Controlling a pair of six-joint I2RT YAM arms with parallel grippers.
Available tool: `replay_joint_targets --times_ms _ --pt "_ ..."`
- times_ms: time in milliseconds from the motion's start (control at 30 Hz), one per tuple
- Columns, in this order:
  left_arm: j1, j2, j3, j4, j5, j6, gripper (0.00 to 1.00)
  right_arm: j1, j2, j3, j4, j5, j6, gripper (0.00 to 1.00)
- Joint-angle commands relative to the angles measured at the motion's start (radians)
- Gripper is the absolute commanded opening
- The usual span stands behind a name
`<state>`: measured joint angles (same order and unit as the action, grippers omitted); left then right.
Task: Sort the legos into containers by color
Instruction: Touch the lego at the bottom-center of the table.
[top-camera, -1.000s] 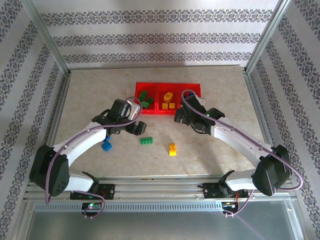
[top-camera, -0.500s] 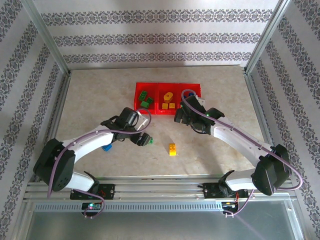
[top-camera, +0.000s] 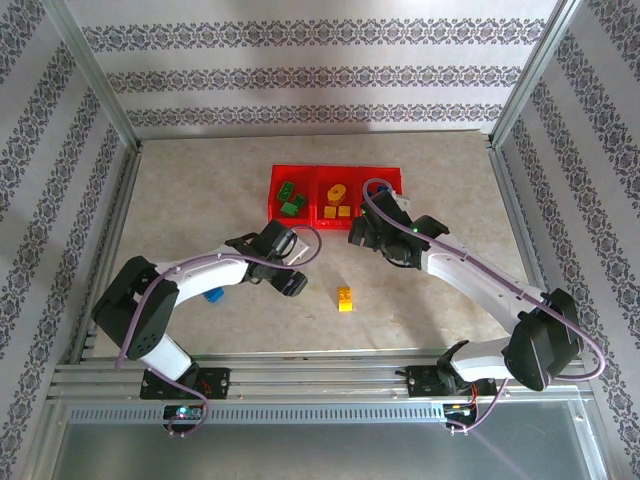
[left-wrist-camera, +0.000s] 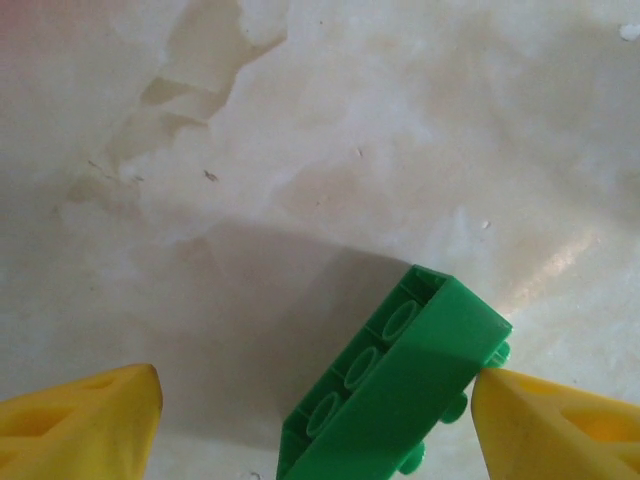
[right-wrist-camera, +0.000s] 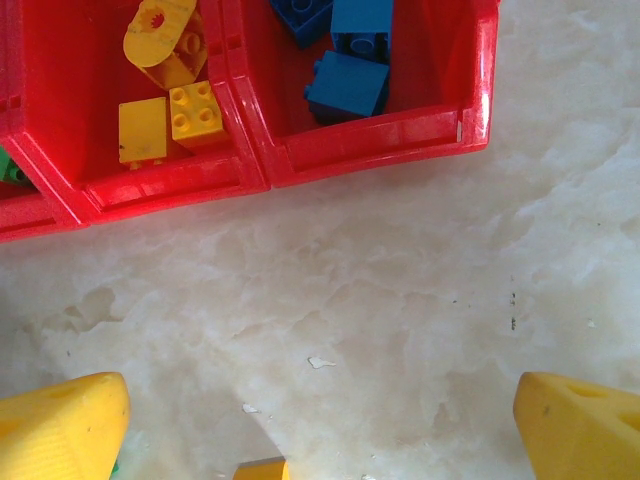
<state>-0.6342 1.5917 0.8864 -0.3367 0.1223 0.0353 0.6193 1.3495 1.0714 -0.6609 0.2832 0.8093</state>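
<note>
- Between the spread fingers of the left gripper (left-wrist-camera: 318, 392) a green lego (left-wrist-camera: 400, 385) lies on the table (left-wrist-camera: 400, 120) with its hollow underside showing. One corner touches one finger, and the other finger stands apart.
- Just near of the red tray (right-wrist-camera: 360, 145), the right gripper (right-wrist-camera: 320, 410) hovers over bare table with its fingers wide apart.
- Tray contents: three green legos (top-camera: 292, 207) in the left compartment, three yellow legos (right-wrist-camera: 165, 90) in the middle and three blue legos (right-wrist-camera: 348, 85) in the right.
- Loose on the table: one yellow lego (top-camera: 345, 298) and one blue lego (top-camera: 212, 295), the latter beside the left arm.
</note>
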Motion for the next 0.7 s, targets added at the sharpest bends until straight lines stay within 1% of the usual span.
replay_joint_targets --times_ms 0,133,433,667 --pt "-0.009 0.024 0.033 -0.046 -0.02 0.011 0.79 -0.003 0.008 -0.005 0.0 0.012 0.011 0.98" --pt "-0.01 0.04 0.044 -0.063 -0.01 0.01 0.75 -0.008 0.011 -0.004 0.0 0.01 0.01 0.98" --pt "-0.01 0.063 0.052 -0.086 0.001 -0.001 0.6 -0.013 0.031 0.013 0.001 0.002 0.005 0.98" --pt "-0.022 0.054 0.054 -0.094 0.017 -0.018 0.57 -0.015 0.04 0.021 0.001 0.0 0.002 0.98"
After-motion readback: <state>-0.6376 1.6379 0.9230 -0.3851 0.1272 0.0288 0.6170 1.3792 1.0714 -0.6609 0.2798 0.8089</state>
